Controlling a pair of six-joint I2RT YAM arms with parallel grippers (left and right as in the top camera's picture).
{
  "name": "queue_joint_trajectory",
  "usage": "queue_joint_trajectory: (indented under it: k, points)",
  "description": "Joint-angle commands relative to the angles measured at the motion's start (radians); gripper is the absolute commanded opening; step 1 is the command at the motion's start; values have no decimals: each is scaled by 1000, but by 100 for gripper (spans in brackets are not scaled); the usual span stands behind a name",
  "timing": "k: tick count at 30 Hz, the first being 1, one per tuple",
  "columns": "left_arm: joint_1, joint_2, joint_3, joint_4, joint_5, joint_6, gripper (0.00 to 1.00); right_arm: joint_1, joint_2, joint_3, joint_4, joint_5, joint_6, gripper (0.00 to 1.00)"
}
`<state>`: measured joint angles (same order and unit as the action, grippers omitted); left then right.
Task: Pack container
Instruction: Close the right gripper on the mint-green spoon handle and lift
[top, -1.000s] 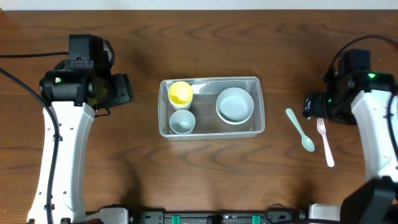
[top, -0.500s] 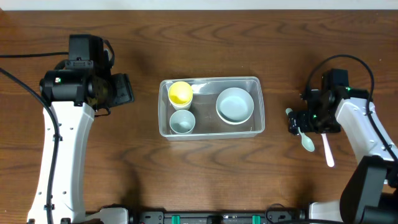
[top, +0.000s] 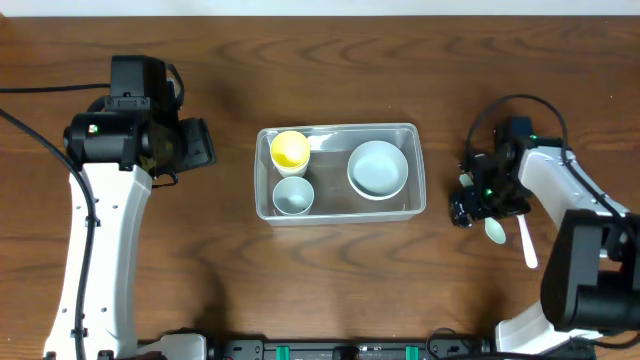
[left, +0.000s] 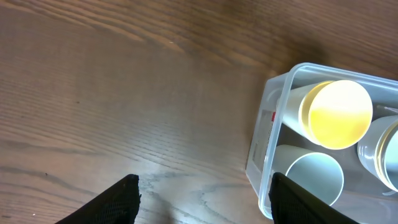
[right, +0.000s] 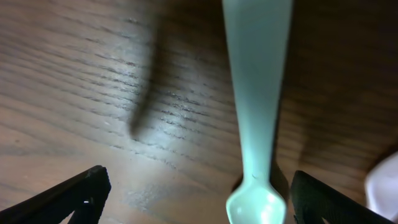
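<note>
The clear plastic container sits mid-table and holds a yellow cup, a pale blue cup and a pale blue bowl. It also shows in the left wrist view. My right gripper is open and low over the pale green spoon, right of the container. In the right wrist view the spoon lies between the open fingers, nearer the right finger. A pink fork lies beside the spoon. My left gripper is open and empty, left of the container.
Bare wooden table surface lies around the container. The fork's white tip shows at the right edge of the right wrist view. Cables run from both arms.
My right arm has moved left and down from beside the fork to above the spoon, its gripper now straddling the spoon. The left arm has not moved.
</note>
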<state>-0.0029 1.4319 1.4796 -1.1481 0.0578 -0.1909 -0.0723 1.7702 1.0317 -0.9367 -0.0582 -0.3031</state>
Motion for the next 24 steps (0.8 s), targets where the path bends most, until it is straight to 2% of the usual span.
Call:
queue_joint_trajectory:
  k: [1,7,10,16,24]
  points:
    - [3,1,-3,-4,6,-5,67,8,40,-7,2,33,-18,91]
    - [3,1,-3,-4,6,-5,67,8,83,-7,2,53,2,77]
    - [3,1,-3,-4,6,-6,68,8,84,-7,3,65,4,67]
    - [3,1,-3,-4,6,-5,67,8,84,-7,6,69,19,34]
    - [3,1,-3,-4,6,-6,67,8,84,-7,19,69,43,21]
